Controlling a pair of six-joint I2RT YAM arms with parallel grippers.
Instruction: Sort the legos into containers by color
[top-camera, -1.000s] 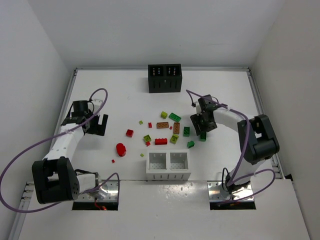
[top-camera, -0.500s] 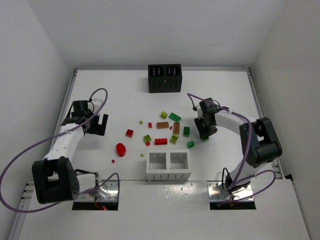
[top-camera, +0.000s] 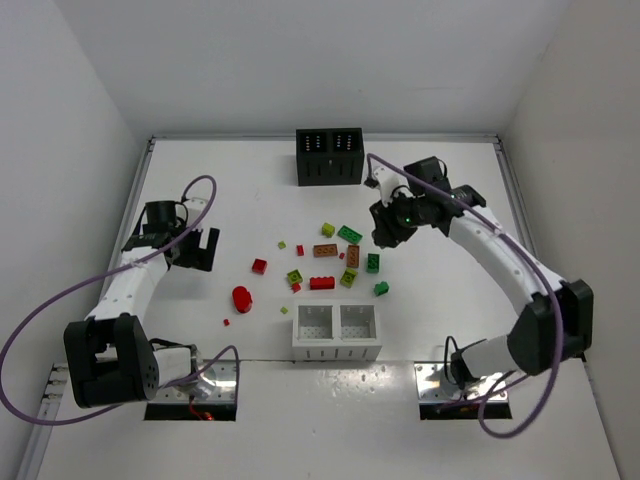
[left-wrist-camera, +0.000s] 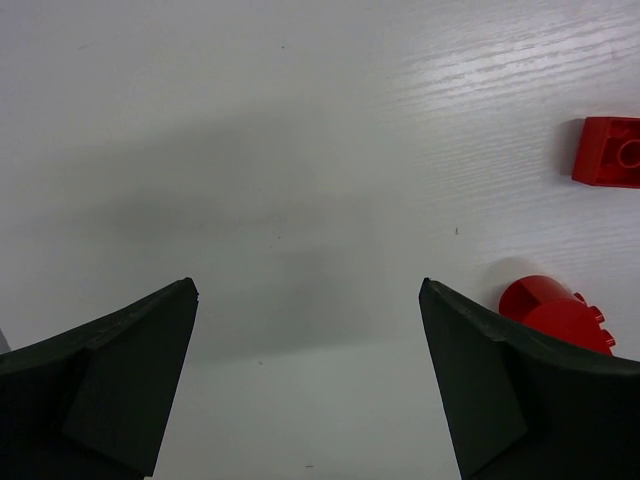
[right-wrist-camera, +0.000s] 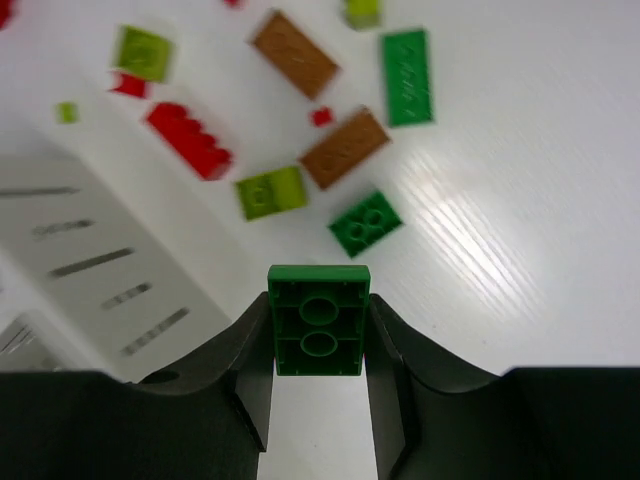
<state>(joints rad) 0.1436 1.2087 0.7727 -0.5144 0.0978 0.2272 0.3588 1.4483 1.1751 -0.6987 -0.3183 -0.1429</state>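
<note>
1. While the right gripper (right-wrist-camera: 320, 300) pinches the small dark green studded plastic brick (right-wrist-camera: 319, 322) by two opposite sides, we should carry it level and high over the scattered loose bricks (top-camera: 322, 283).
2. We would reserve one compartment for dark green. The black perforated plastic box (top-camera: 329, 156) sits at upper centre of the top view, and the white perforated plastic box (top-camera: 337, 330) at lower centre.
3. The right arm stretches toward the upper left, holding the brick right of centre. The left gripper (left-wrist-camera: 307, 290) hangs at left, jaws spread and empty.
</note>
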